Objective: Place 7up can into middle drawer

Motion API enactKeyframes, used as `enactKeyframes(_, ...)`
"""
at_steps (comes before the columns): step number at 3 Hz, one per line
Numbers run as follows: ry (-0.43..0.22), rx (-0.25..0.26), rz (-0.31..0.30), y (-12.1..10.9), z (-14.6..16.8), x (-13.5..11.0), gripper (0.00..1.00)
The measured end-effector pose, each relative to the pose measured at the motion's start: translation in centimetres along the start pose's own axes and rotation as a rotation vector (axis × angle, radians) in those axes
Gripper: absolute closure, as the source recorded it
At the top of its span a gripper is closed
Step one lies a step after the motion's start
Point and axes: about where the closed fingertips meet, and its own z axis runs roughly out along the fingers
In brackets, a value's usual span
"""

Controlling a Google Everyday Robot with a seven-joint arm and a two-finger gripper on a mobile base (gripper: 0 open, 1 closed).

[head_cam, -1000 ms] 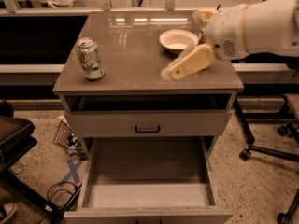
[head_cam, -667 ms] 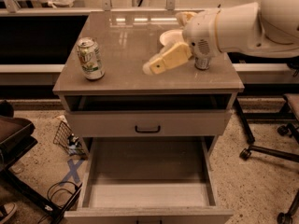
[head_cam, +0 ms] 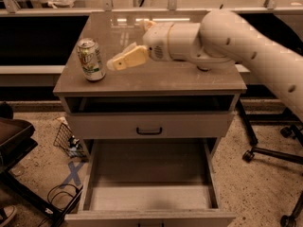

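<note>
The hand (head_cam: 113,63) has swung left, now just beside the 7up can (head_cam: 91,59), grip open.

Wire basket (head_cam: 65,137), blue tape (head_cam: 74,173) on floor (head_cam: 255,193); chair base (head_cam: 267,152) right.

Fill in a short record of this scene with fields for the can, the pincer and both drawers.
7up can: upright on the cabinet top, left side
pincer: over the cabinet top, just right of the can, pointing at it
middle drawer: pulled out, can not in it
handled drawer: shut, above the open one
</note>
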Motion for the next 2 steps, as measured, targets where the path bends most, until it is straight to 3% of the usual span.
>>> enactKeyframes(1,-0.065,-0.021,0.014,-0.3,3.7,0.1,0.0)
enactKeyframes(2,-0.059,-0.014,0.017,-0.9,6.9,0.5,0.0)
